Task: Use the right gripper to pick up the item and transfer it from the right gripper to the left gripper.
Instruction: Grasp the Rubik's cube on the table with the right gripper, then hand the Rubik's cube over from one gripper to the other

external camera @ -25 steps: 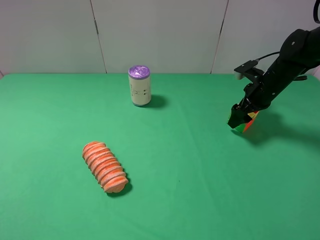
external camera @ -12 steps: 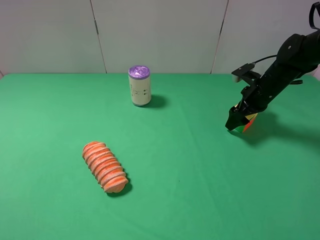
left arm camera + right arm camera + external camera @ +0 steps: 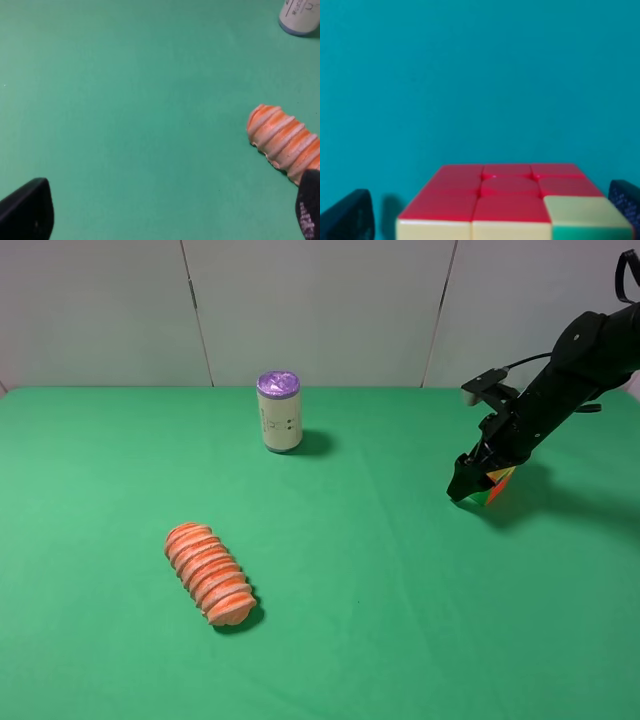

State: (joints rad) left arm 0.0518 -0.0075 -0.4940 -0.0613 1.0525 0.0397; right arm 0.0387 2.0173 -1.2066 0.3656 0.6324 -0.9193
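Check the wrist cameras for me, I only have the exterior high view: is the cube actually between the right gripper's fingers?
Observer: Yes. The right wrist view shows the cube between the fingers of the open right gripper, red face up.
Operator: Any gap at the sides?
Observer: Green cloth shows between the cube and one finger. The other side is too close to tell.
Operator: And the left gripper? It's outside my view.
Observer: The left gripper is open and holds nothing. The orange loaf lies ahead of it.
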